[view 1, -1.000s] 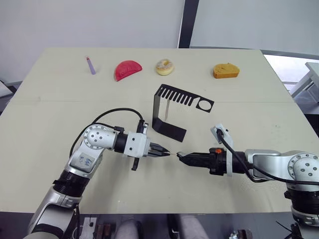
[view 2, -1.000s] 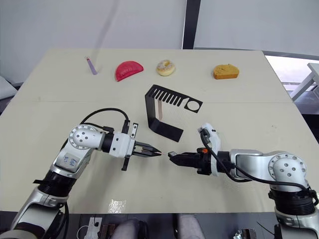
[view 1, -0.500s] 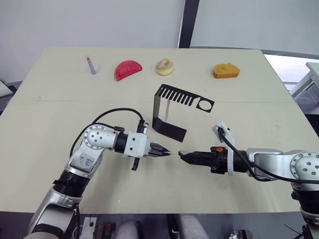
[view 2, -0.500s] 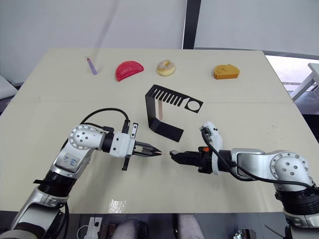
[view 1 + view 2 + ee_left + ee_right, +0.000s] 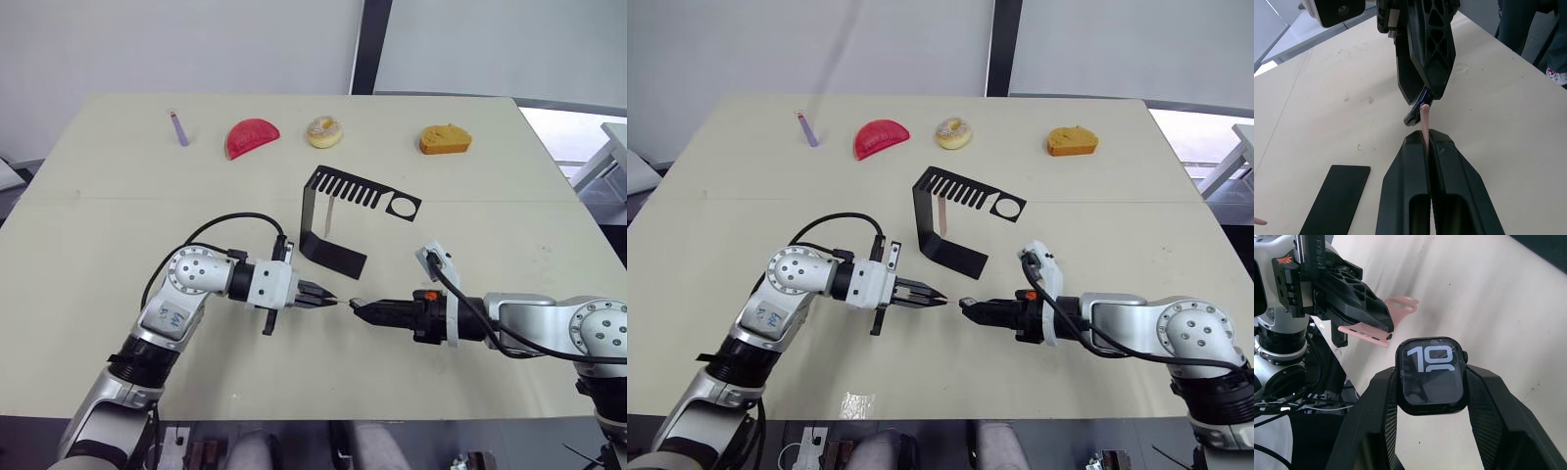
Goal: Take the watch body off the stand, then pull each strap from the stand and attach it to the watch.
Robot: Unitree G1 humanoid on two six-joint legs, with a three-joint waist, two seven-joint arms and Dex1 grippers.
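Note:
My left gripper (image 5: 329, 300) is shut on a pale pink strap (image 5: 1425, 116), which sticks out past its fingertips. Facing it, my right gripper (image 5: 357, 305) is shut on the watch body (image 5: 1432, 374), a black rounded-square case showing light digits. The strap's free end (image 5: 1364, 337) is just short of the watch's edge, with a small gap between them. Both grippers hover low over the table in front of the stand (image 5: 334, 254). A second pale strap (image 5: 942, 213) hangs from the stand's slotted top arm.
Along the table's far side lie a purple stick (image 5: 177, 127), a red half-round piece (image 5: 252, 136), a donut (image 5: 323, 130) and an orange piece (image 5: 444, 138). The stand is just behind the two grippers.
The left arm has edged slightly toward the right gripper. Both grips are unchanged.

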